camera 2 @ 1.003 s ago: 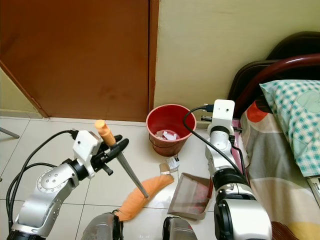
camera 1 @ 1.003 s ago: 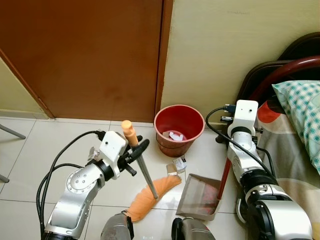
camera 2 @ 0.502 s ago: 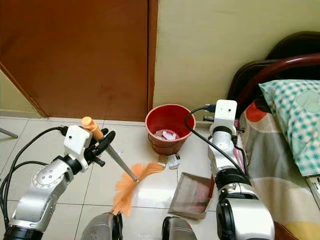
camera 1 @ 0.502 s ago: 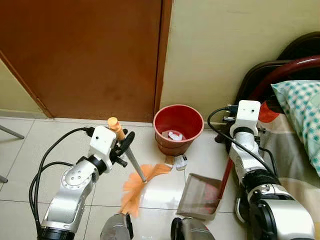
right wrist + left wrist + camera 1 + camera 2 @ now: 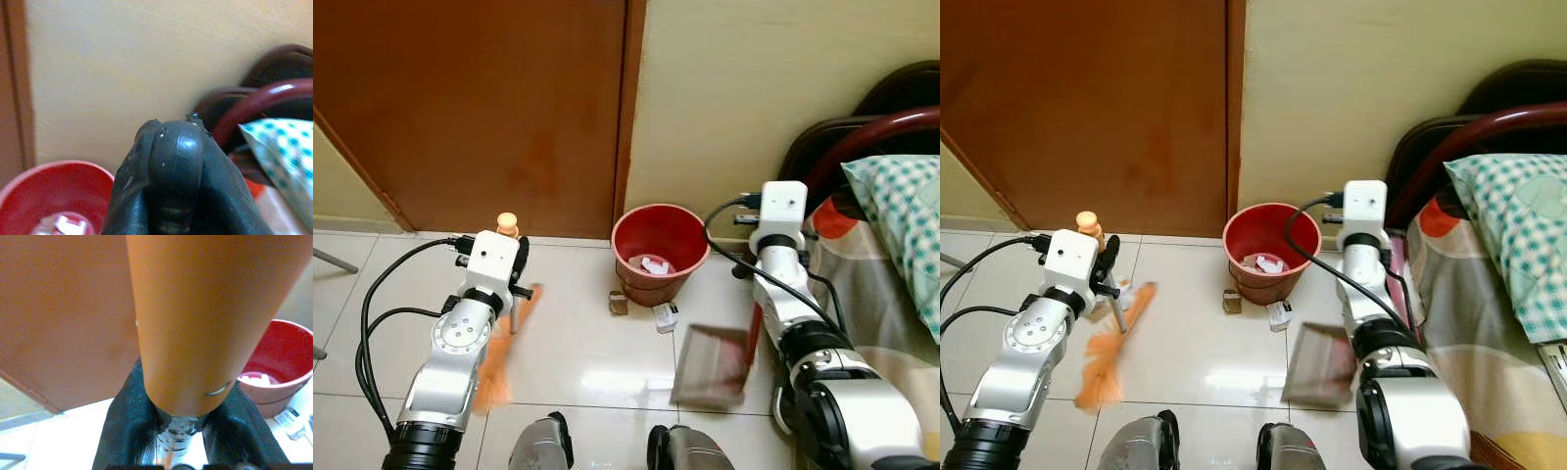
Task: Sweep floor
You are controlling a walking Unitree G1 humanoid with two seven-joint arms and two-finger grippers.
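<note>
The floor [image 5: 597,343] is laid in glossy pale tiles that mirror the light. The door [image 5: 480,108] is made of smooth brown wood, and the wall [image 5: 744,88] is painted matt cream. The bucket [image 5: 661,257] looks like smooth red plastic, with crumpled paper [image 5: 651,264] held inside. The broom [image 5: 1111,343] is fitted with a smooth orange handle and soft orange bristles. The pillow [image 5: 901,220] is covered in checked cloth.

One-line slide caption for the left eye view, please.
Left gripper swings orange broom aside; right gripper holds dustpan near red bin.
</note>
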